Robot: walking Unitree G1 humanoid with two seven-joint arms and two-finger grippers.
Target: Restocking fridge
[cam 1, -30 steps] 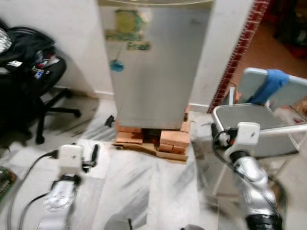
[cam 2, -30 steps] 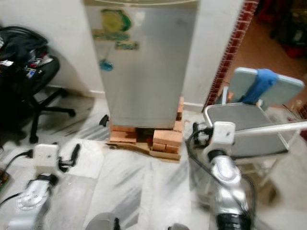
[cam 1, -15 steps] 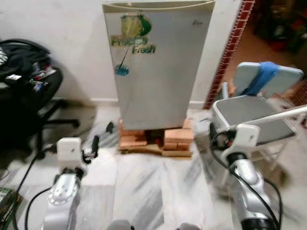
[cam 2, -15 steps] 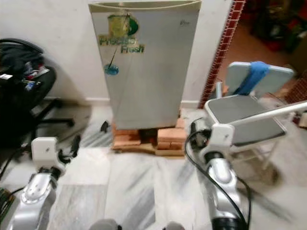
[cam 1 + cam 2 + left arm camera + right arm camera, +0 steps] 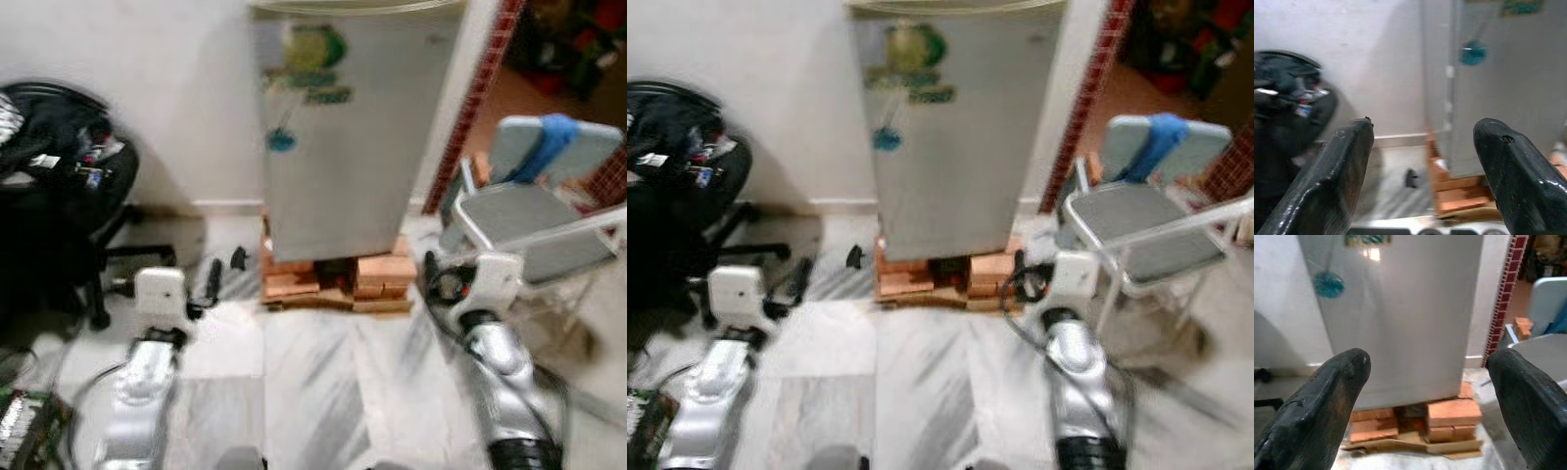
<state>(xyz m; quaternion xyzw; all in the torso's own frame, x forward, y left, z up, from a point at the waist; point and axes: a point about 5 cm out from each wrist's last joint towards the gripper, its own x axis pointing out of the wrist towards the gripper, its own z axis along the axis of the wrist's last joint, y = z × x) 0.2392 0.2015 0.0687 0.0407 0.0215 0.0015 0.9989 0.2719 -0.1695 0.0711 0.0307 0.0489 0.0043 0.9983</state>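
Silver fridge [image 5: 348,137], one, shut, on stacked bricks [image 5: 338,279]; two chairs.

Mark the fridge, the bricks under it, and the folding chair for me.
fridge [image 5: 955,147], right eye view, middle of the closed silver door.
bricks [image 5: 1454,412], right wrist view, top brick of the stack.
folding chair [image 5: 534,217], left eye view, grey seat.

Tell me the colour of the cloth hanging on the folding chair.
Blue; the cloth drapes over the chair backrest, clearest in the right eye view.
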